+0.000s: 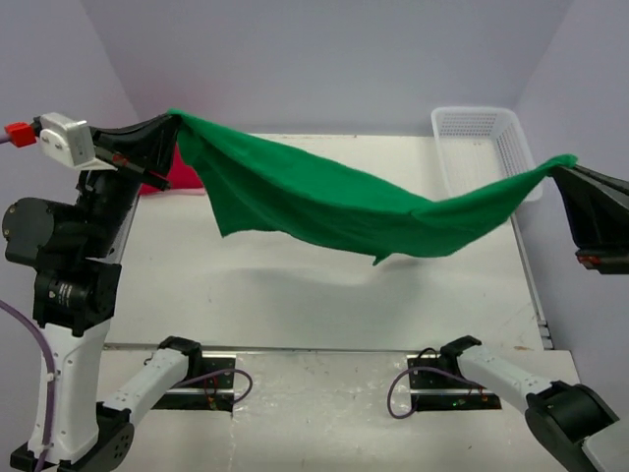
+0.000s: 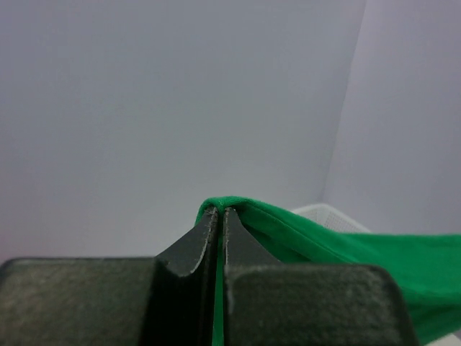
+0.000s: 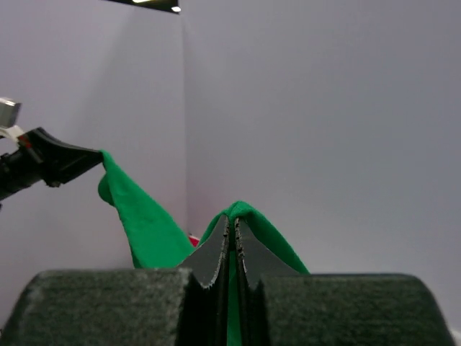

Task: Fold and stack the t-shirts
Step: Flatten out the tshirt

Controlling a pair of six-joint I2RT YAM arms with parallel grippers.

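The green t-shirt (image 1: 334, 202) hung stretched above the table. The left gripper (image 1: 172, 122) clamped its far-left end and the right gripper (image 1: 560, 167) clamped its right end. The white mesh basket (image 1: 477, 128) stood far right, behind it.

My two arms (image 1: 61, 295), black joints in white shells
Behind the left gripper (image 1: 173, 120) I see a white camera box (image 1: 67, 138) with a red plug (image 1: 20, 133); further back, black motor housings (image 1: 54, 236) and white links (image 1: 61, 393). Purple cables (image 1: 239, 385) loop by the black base mounts (image 1: 197, 397). The right gripper (image 1: 556, 170) is matte black, with a small red mark (image 1: 590, 260) behind it.
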